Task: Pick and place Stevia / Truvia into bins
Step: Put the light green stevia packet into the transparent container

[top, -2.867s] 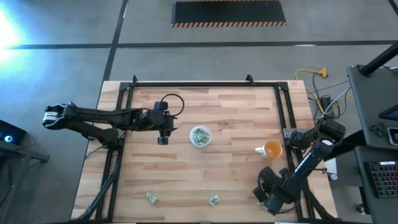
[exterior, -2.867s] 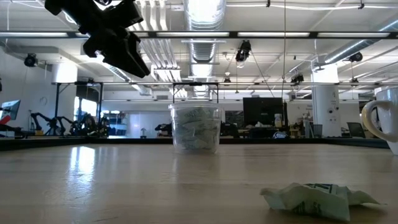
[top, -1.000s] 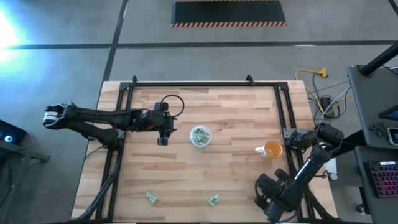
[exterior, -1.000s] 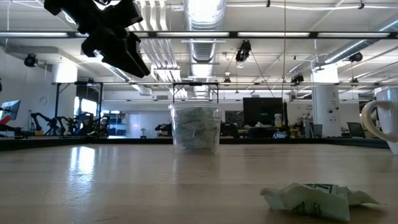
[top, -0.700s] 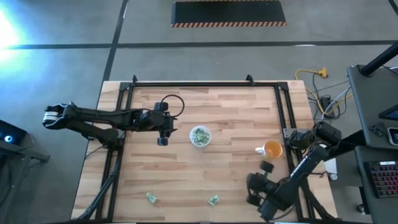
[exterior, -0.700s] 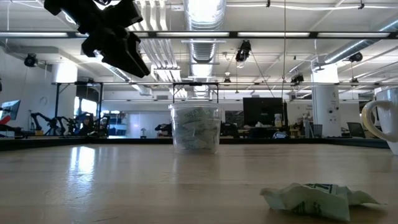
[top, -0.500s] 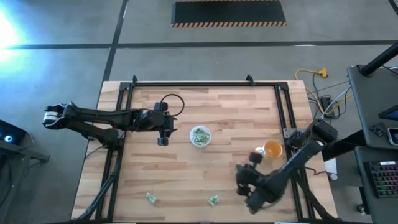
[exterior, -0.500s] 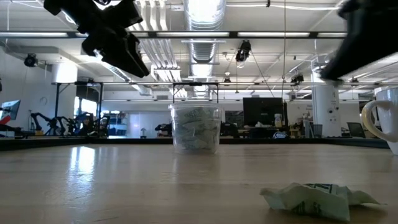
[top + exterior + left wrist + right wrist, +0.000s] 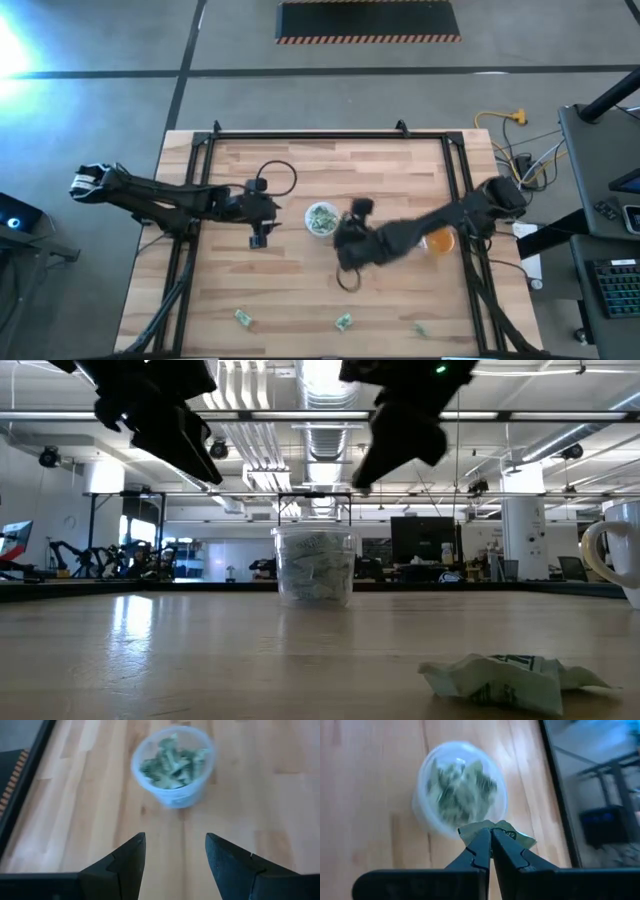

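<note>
The left gripper (image 9: 259,238) hangs over the tabletop (image 9: 300,290) just left of the cup (image 9: 321,218). Its jaws are about half open and hold nothing. This arm is moving.

The cup sits near the middle of the tabletop. It is already full of green and white sweetener packets (image 9: 172,761).

The right gripper (image 9: 489,840) is right beside the cup, on its right side. Its jaws are shut tight on one packet (image 9: 507,834). I think this is the carry step, with the packet almost at the cup. Next, the jaws need to get above the cup's open top and then let go. The cup is small and full, so the packet could slip off the pile.

More packets wait along the near edge: one toward the left (image 9: 243,318), one near the middle (image 9: 343,322), and one toward the right (image 9: 420,327).

An orange cup (image 9: 440,241) sits by the right edge, partly under the right arm. The left gripper is close to the cup, so the two arms must not bump.
</note>
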Motion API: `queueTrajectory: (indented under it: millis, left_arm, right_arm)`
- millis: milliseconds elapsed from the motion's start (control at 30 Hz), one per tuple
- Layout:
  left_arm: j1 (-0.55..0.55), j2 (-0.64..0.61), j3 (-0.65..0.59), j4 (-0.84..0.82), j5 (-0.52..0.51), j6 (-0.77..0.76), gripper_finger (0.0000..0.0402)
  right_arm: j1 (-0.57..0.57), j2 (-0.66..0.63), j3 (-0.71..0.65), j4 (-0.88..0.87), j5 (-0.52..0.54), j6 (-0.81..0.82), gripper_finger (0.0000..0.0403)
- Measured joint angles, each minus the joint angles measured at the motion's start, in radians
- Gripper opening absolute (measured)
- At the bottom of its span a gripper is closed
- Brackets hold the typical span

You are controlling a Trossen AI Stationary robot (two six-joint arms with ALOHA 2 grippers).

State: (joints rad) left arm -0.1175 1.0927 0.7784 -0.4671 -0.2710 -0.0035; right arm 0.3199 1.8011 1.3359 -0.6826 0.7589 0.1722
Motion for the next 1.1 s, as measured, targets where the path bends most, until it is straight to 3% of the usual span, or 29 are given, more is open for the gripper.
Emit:
queueTrajectory:
  millis: [200,467,767,1100]
  left_arm:
    - [-0.102,0.000,0.000,0.000,-0.003,-0.064,0.0190]
    - [-0.206,0.000,0.000,0.003,-0.063,-0.117,0.0190]
    - [-0.215,0.000,0.000,0.007,-0.079,-0.121,0.0190]
    - [-0.215,0.000,0.000,0.009,-0.079,-0.095,0.0190]
  right_arm:
    - [-0.154,0.000,-0.005,0.175,-0.254,-0.209,0.0009]
    - [-0.283,0.012,-0.027,0.312,-0.562,-0.258,0.0009]
    - [-0.304,0.070,-0.030,0.312,-0.708,-0.253,0.0009]
    - [-0.325,0.090,-0.031,0.296,-0.747,-0.172,0.0008]
